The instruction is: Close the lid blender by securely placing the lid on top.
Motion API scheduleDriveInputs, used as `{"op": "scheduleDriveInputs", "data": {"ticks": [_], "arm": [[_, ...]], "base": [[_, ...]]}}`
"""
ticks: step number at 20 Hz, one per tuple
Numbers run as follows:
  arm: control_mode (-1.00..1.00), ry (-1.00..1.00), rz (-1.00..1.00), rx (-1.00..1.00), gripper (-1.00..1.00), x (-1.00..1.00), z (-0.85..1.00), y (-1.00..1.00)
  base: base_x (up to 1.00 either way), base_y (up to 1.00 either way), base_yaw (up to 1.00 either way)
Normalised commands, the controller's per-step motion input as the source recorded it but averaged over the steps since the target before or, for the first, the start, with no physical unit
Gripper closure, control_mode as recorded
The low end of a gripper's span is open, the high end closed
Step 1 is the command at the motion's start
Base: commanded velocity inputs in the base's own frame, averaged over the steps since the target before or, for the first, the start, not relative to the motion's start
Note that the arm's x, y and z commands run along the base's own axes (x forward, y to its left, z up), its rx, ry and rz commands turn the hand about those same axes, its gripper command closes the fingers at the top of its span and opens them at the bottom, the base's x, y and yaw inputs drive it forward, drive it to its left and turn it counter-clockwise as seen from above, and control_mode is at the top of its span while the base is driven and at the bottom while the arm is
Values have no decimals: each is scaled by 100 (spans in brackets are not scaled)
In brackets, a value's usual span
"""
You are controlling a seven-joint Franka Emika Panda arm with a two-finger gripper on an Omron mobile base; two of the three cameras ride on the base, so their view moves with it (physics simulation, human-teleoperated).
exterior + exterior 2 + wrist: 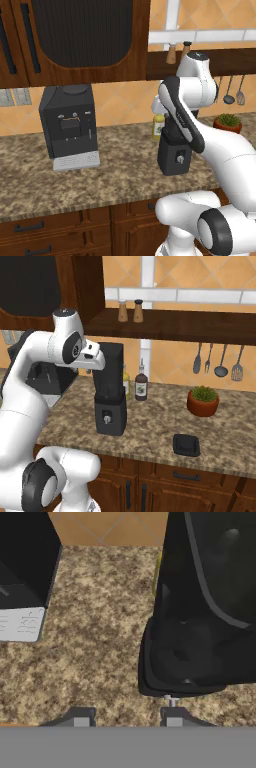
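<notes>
In the left base view the white arm covers the blender (174, 156) jar, leaving its boxy base showing. In the hand view the jar runs off the top and right edges, and the coffee machine (22, 572) is cut at the left. The fingers (81, 716) are open and hold nothing.

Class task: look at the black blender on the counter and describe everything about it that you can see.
The black blender stands upright on the speckled stone counter. Its boxy matte base carries a small round knob at the front. A tall dark jar rises from it, widening upward. The white robot arm crosses its upper part, so the top is unclear.
</notes>
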Motion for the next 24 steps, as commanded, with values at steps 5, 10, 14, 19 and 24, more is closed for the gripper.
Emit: {"op": "scheduleDriveInputs", "data": {"ticks": [5,10,14,19,24], "arm": [[-100,-1,-1,0,-100,-10,-2,-19],[-100,-1,-7,0,-100,-24,-21,-75],[-100,0,-6,0,-100,-31,-19,-77],[-100,0,-5,0,-100,-29,-14,-69],[-100,1,-13,-1,-100,-17,-21,-80]], "base": [[0,0,0],[0,0,0],[0,0,0],[0,0,0],[0,0,0]]}}
